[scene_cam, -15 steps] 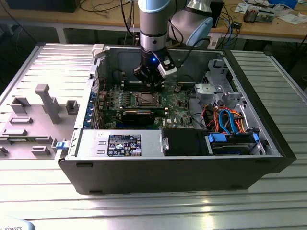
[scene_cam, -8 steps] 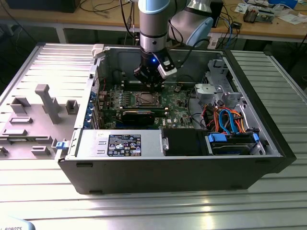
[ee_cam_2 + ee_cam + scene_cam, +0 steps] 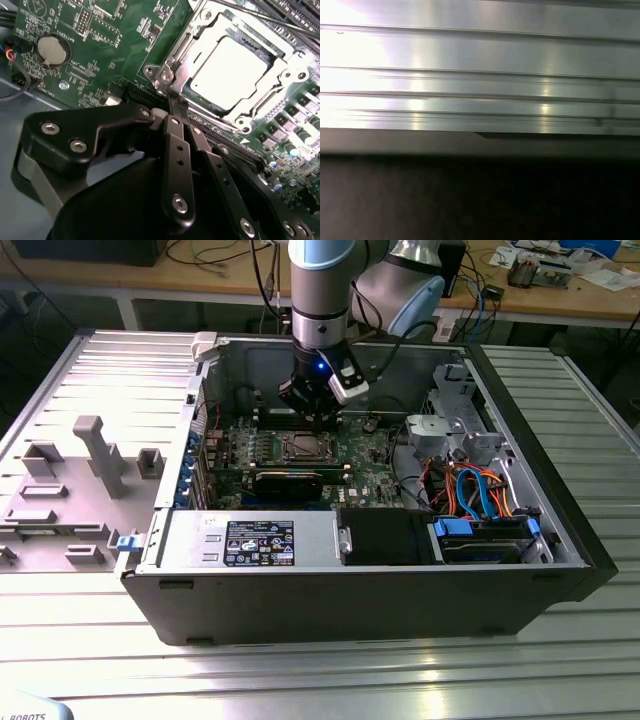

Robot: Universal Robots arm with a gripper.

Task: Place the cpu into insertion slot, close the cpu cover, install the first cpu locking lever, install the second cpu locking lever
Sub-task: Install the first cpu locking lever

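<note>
gripper (image 3: 172,102) jaws pretty much together at the corner of the cpu cover (image 3: 260,102), cover down over the cpu (image 3: 227,70), seated in the insertion slot (image 3: 303,448)

arm vertical, gripper (image 3: 172,107) pointing down, fingertips together

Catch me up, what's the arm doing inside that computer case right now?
The gripper is down over the motherboard, its closed fingertips at the edge of the insertion slot. The cpu already sits in the slot, with the cpu cover framing it. The gripper holds nothing.
</note>
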